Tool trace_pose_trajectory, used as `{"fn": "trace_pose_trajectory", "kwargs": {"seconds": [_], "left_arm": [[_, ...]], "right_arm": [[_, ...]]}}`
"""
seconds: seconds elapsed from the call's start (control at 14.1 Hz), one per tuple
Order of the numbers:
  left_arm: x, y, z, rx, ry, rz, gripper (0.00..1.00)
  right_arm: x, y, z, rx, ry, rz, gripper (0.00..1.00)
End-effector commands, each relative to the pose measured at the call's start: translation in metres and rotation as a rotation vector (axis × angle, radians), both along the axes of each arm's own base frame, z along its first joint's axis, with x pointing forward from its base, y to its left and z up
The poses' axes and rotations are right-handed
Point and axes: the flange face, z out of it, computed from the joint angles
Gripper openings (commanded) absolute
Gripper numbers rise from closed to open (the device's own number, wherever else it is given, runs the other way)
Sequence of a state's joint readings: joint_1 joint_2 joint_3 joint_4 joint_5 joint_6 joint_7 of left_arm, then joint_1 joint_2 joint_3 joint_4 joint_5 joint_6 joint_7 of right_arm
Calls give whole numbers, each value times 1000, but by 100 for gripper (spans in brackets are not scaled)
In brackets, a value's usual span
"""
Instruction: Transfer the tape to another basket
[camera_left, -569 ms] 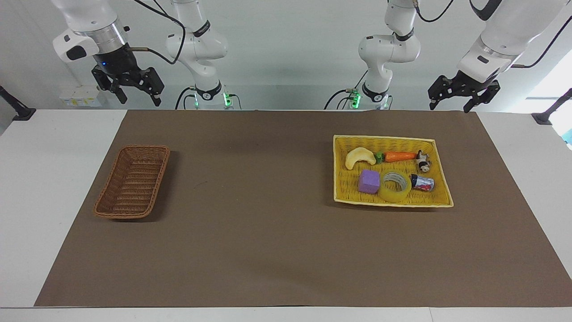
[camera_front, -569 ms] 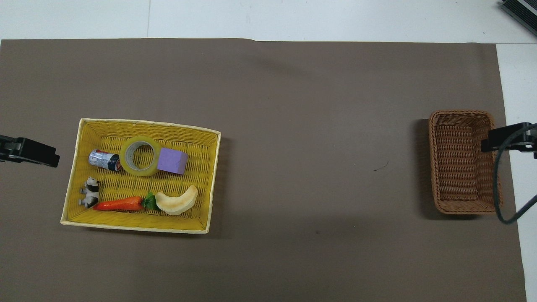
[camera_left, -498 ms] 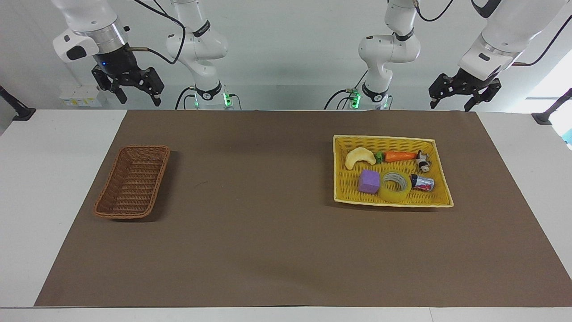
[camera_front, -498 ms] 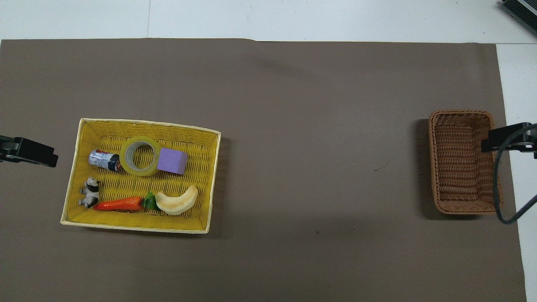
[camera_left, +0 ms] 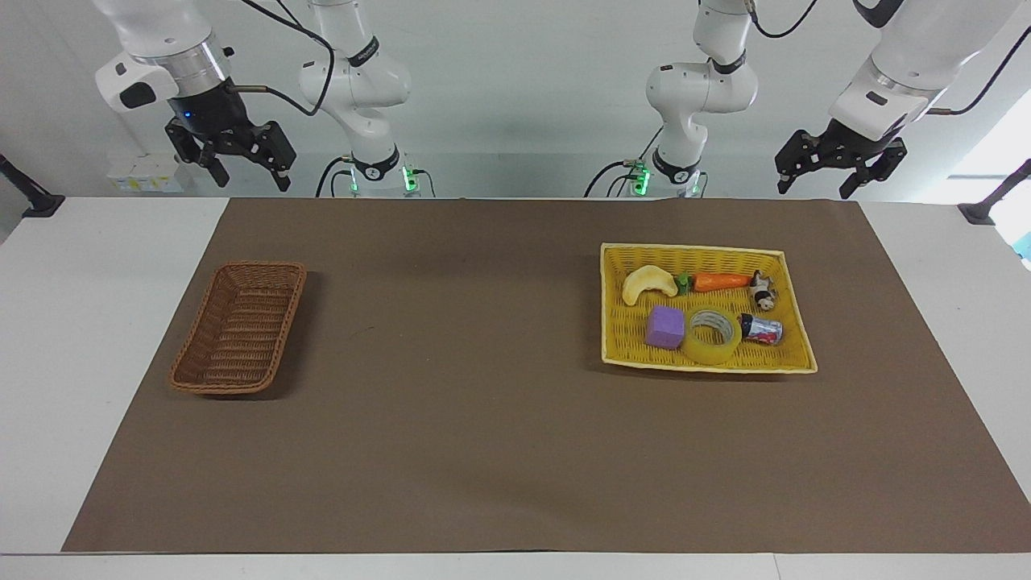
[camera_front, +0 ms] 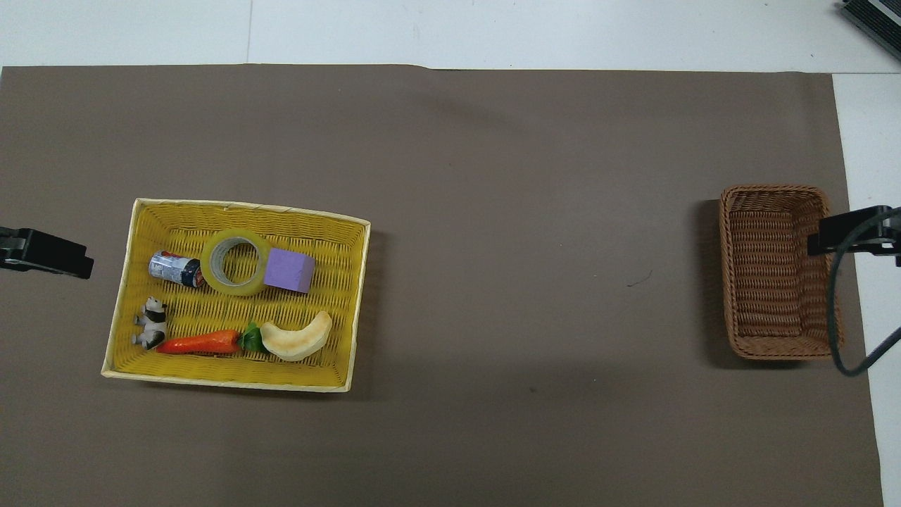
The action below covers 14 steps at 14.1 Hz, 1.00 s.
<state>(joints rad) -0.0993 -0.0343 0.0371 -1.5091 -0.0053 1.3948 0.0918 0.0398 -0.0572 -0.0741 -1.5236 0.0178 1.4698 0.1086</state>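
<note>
The tape [camera_left: 710, 353] [camera_front: 238, 289], a yellowish translucent roll, lies flat in the yellow woven tray [camera_left: 693, 248] [camera_front: 246, 206], touching a purple cube [camera_left: 665, 327] [camera_front: 288, 270]. The brown wicker basket [camera_left: 240, 334] [camera_front: 771, 271] stands empty at the right arm's end of the mat. My left gripper [camera_left: 813, 192] [camera_front: 49, 252] hangs open, high over the mat beside the tray, holding nothing. My right gripper [camera_left: 252, 181] [camera_front: 848, 236] hangs open and empty, high over the basket's outer rim.
The tray also holds a small can [camera_left: 762, 329], a toy cow [camera_left: 762, 292], a carrot [camera_left: 719, 281] and a pale crescent-shaped food toy [camera_left: 648, 283]. A brown mat [camera_left: 451, 419] covers most of the white table.
My left gripper has barely moved. The right arm waits unmoved. No object has shifted.
</note>
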Motion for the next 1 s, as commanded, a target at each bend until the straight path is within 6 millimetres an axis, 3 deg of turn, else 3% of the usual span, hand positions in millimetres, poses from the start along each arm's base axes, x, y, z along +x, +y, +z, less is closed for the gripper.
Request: {"fn": "trace_pose_trajectory", "kwargs": {"seconds": [0.0, 0.93], "left_arm": [[2, 7, 4, -6, 0, 18, 100], [1, 7, 1, -6, 8, 17, 100]], "right_arm": [[-5, -3, 0, 2, 6, 30, 100], [-5, -3, 0, 2, 6, 30, 100]]}}
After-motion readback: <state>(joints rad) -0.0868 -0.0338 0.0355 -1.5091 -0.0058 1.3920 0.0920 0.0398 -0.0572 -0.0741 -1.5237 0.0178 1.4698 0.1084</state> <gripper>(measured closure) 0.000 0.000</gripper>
